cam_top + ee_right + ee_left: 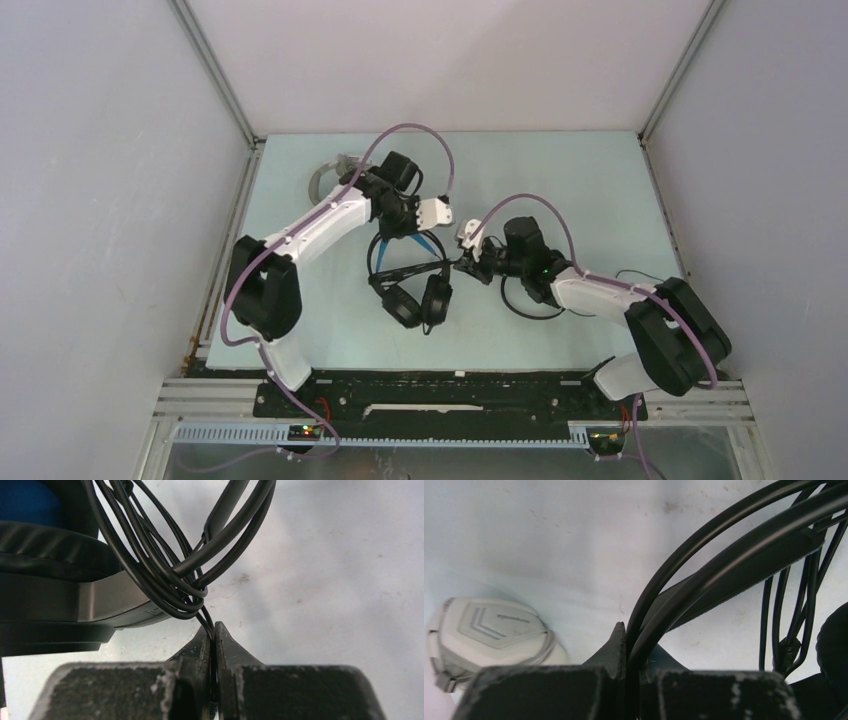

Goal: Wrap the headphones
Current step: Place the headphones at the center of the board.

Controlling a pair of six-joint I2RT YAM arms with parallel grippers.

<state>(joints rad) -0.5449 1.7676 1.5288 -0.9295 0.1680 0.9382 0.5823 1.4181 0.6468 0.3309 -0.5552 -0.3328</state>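
The black headphones [412, 295] with blue lining lie mid-table, earcups toward me. My left gripper [400, 232] is over their headband, shut on its black rods [704, 555]; in the left wrist view the left gripper [631, 636] pinches them between its tips. My right gripper [468, 262] is just right of the band, and the right gripper [214, 630] is shut on the thin black cable [170, 580]. That cable loops several times around the band beside an earcup [45, 555]. The white-grey headphones [325, 178] lie behind the left arm, with one earcup [489, 630] showing.
A slim black headphone loop [522, 305] lies partly under my right forearm. A loose black cable [640, 275] trails toward the right wall. The table is enclosed by grey walls on three sides.
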